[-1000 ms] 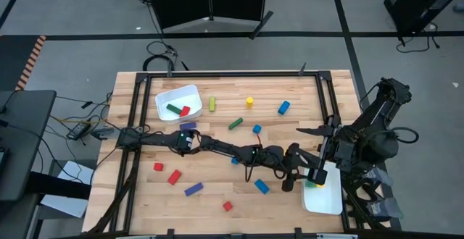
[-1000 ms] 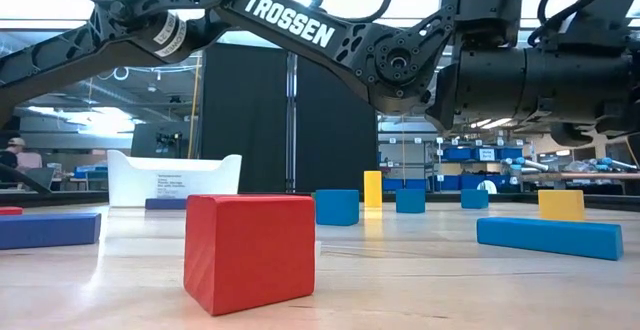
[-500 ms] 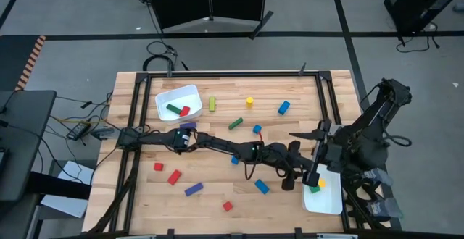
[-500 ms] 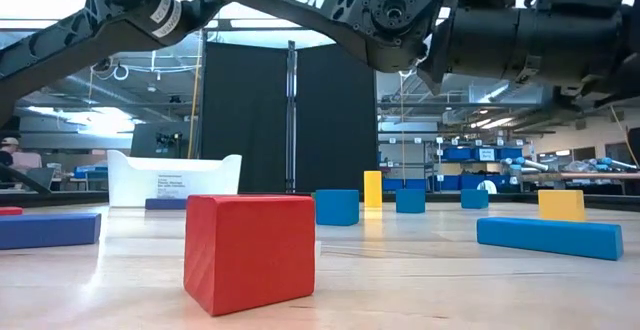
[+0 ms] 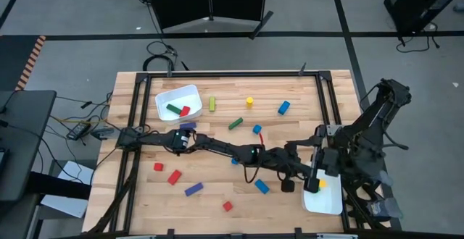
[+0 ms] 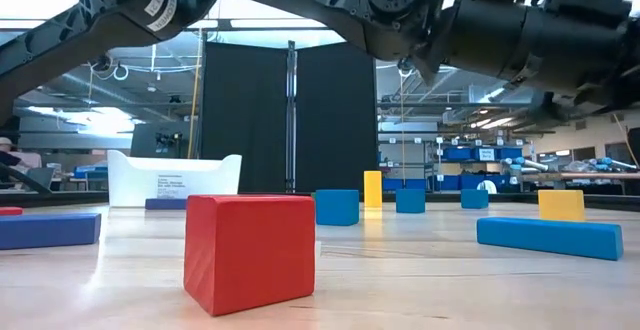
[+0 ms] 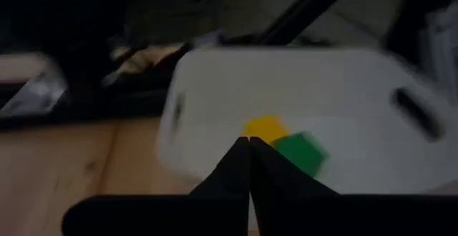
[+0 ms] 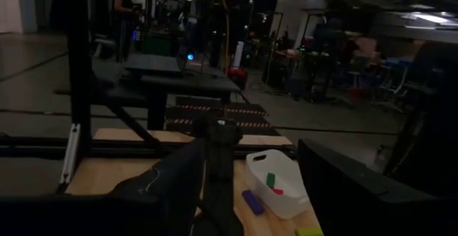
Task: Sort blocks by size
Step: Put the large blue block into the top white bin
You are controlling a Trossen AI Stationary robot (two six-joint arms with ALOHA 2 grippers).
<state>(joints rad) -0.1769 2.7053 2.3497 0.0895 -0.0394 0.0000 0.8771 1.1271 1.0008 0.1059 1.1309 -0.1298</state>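
Our left gripper (image 5: 313, 183), jaws closed and empty, now overlaps the tray (image 5: 332, 203); the right gripper's jaws we cannot tell.

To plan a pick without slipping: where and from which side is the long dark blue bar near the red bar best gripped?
Grip the long dark blue bar at its middle, fingers across its narrow width, coming straight down from above. It lies flat and slanted on the wooden table, so the wrist likely must turn to match. The red bar lies apart, leaving finger room.
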